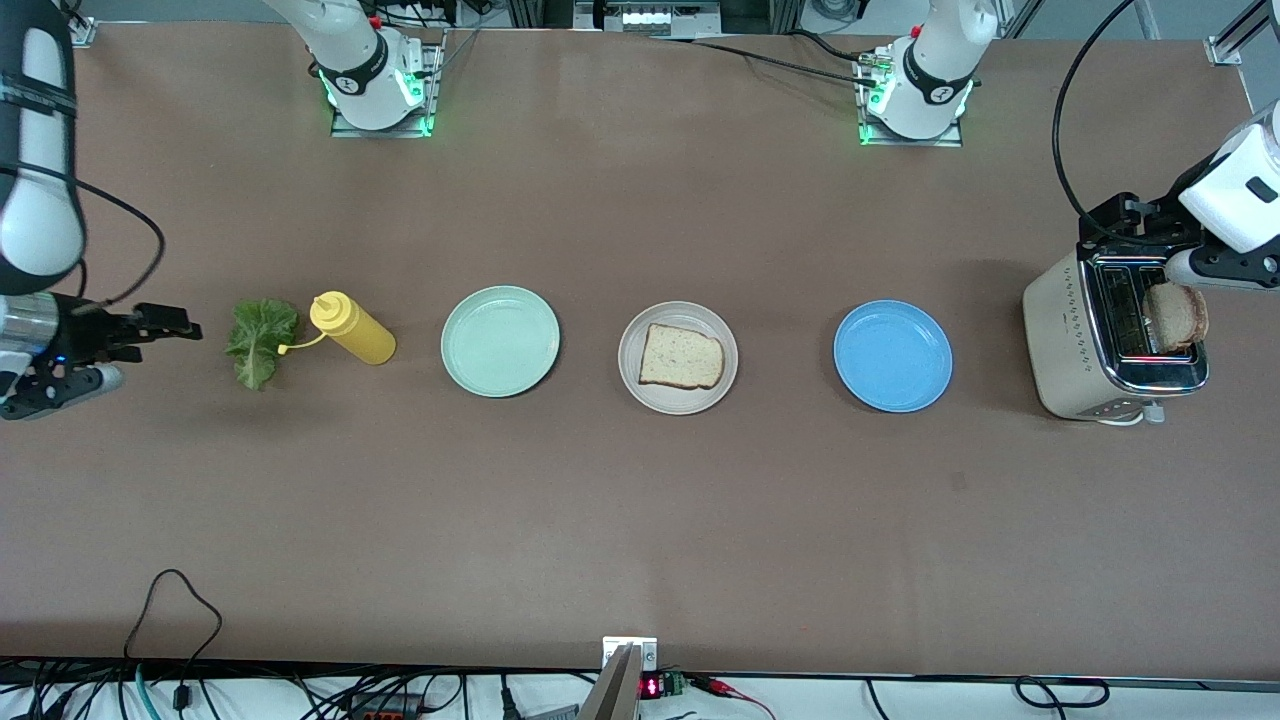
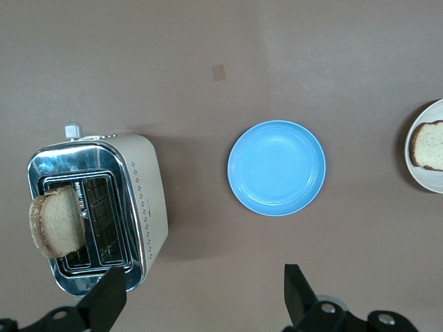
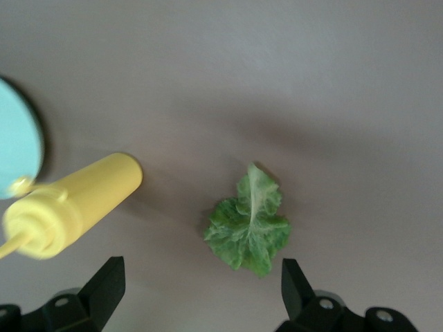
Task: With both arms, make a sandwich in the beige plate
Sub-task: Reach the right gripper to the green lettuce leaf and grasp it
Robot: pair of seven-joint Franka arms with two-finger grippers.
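Note:
The beige plate point(image 1: 678, 398) sits mid-table with one bread slice point(image 1: 681, 356) on it; its rim point(image 2: 423, 181) and that slice point(image 2: 429, 145) show in the left wrist view. A second slice point(image 1: 1176, 316) stands out of the toaster point(image 1: 1075, 340), also in the left wrist view point(image 2: 57, 221). A green lettuce leaf point(image 1: 262, 342) lies toward the right arm's end. My left gripper point(image 1: 1125, 218) is open and empty in the air over the toaster point(image 2: 149, 207). My right gripper point(image 1: 175, 326) is open and empty, up in the air beside the lettuce point(image 3: 249, 228).
A yellow squeeze bottle point(image 1: 353, 328) lies between the lettuce and a mint green plate point(image 1: 500, 341). A blue plate point(image 1: 893, 356) sits between the beige plate and the toaster. Cables run along the table's near edge.

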